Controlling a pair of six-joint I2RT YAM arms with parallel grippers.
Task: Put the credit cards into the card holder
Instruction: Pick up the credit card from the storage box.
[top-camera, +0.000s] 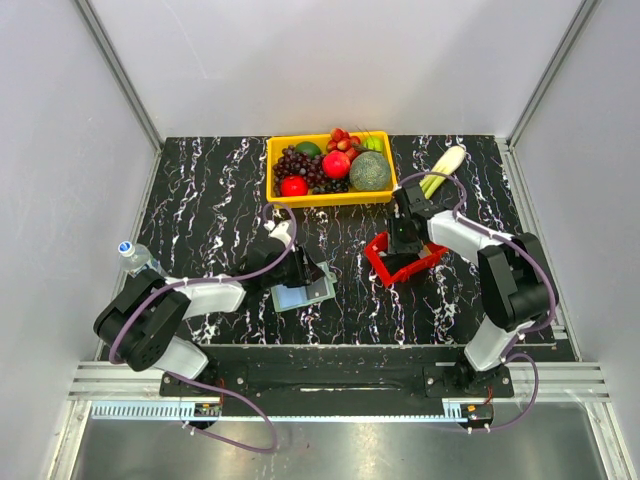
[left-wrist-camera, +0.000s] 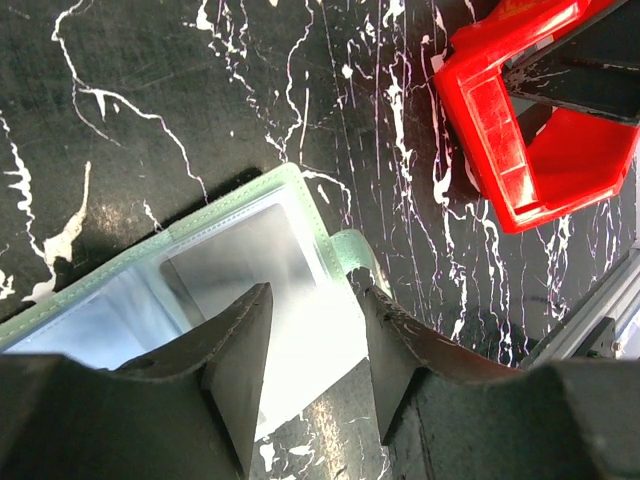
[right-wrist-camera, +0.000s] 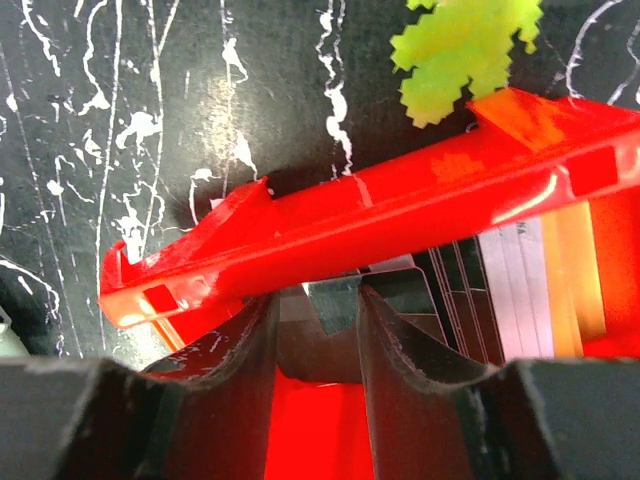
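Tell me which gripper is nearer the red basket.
Right. The right gripper reaches into the red basket; the left gripper hovers over the card holder, clear of the basket.

A yellow crate (top-camera: 271, 170) of fruit (top-camera: 336, 163) sits far back on a black marbled table (top-camera: 200, 200). A red basket (top-camera: 376, 257) lies nearer.

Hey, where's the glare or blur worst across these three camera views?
Left wrist: strong white glare washes out the clear pockets of the card holder. Right wrist: the rim of the red basket is very close, soft and overexposed. Top external: evenly lit and sharp.
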